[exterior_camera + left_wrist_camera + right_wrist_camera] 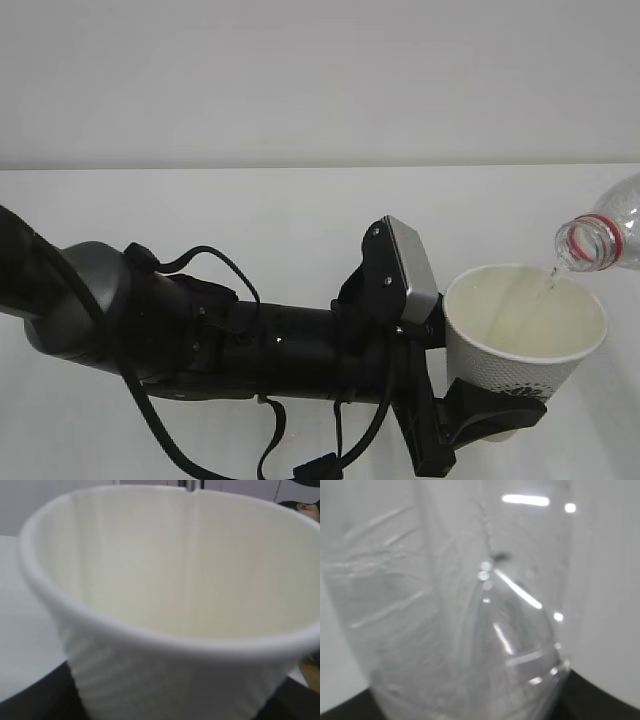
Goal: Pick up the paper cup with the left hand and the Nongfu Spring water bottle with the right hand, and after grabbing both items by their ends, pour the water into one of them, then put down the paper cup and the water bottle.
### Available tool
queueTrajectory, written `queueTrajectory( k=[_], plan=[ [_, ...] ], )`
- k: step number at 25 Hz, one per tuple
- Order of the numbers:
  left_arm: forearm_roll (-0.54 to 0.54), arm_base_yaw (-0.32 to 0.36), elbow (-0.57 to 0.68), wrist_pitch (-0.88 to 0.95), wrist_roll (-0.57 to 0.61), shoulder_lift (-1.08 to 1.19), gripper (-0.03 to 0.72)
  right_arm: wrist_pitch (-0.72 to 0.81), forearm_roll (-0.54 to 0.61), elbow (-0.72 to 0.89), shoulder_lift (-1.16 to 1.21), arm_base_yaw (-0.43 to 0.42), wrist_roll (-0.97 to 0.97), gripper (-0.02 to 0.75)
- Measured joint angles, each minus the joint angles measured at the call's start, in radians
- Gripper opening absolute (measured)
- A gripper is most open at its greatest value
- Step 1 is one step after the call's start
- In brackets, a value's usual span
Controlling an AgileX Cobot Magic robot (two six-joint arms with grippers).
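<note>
Closest to me the left hand (200,340) is reaching in from the left, lying almost flat above the white desk (250,230), cables looping under it. Its pincer (490,405) is clamping the paper cup (520,345) low down near the base, black fingers wrapping the bottom while the rim is staying free. The cup is sitting nearly upright, maybe tipping a hair, mouth facing up and open to the right. In the left wrist view it's filling most of the shot, white inside wall, rolled rim and outer wall.

Just past the cup's far right edge, the Nongfu Spring water bottle (605,240) is coming in from the upper right, long axis tipping down to the left, red-ringed neck lowest and hanging right over the rim. A thin stream of the water (550,275) is running from the mouth onto the inside wall, and the inside is looking faintly yellowish.

The right hand itself is off frame in the room view. Its wrist view is nothing but clear ribbed plastic up close, with dark bits at the bottom corners, so I'd say its pincer is clenching the bottle's rear end.

So I'm guessing the pour is midway. The thing that matters next: bottle mouth sitting above and right of the cup, so tilting back up is the right hand's job.
</note>
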Motion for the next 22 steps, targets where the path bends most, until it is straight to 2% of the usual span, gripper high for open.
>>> queueTrajectory(
  k=[22],
  plan=[
    [0.000, 0.000, 0.000, 0.004, 0.000, 0.000, 0.534, 0.000, -0.002, 0.000, 0.000, 0.000, -0.002, 0.378]
  ],
)
